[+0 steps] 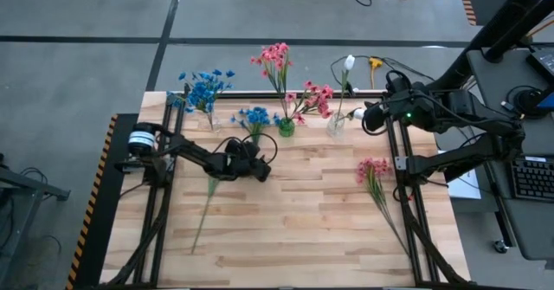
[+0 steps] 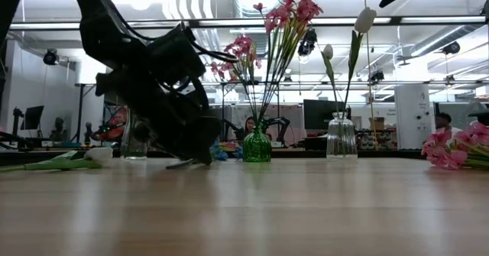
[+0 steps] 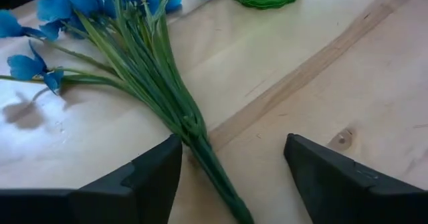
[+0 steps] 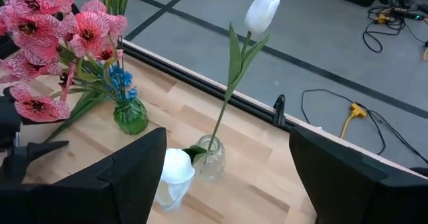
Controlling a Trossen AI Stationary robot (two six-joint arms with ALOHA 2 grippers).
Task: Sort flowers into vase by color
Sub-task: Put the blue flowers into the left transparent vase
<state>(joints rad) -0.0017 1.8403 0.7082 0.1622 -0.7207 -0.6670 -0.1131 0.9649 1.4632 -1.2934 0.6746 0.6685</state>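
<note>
A blue flower (image 1: 254, 117) lies on the table beside the green vase (image 1: 286, 127), its bunched green stems (image 3: 200, 150) running back between the open fingers of my left gripper (image 3: 231, 160), which is low over the table (image 1: 257, 156). Pink flowers (image 1: 279, 61) stand in the green vase. White tulips (image 4: 262, 10) stand in a clear vase (image 4: 208, 158). More blue flowers (image 1: 206, 89) stand in another clear vase at the far left. My right gripper (image 4: 227, 177) hangs open, high above the white tulips' vase. My left gripper has one finger (image 3: 167, 160) right beside the blue flower's stem bundle (image 3: 195, 140), which lies flat on the table. Whether that finger touches the stems, I cannot tell. The fingers slant down toward the table's far edge and stand across the stems.
A pink flower (image 1: 374, 170) lies on the table's right part, its stem reaching toward the near edge. A white tulip (image 2: 99, 155) lies on the left part, with its stem (image 1: 203, 216) pointing to the near-left corner. The vases line the far edge.
</note>
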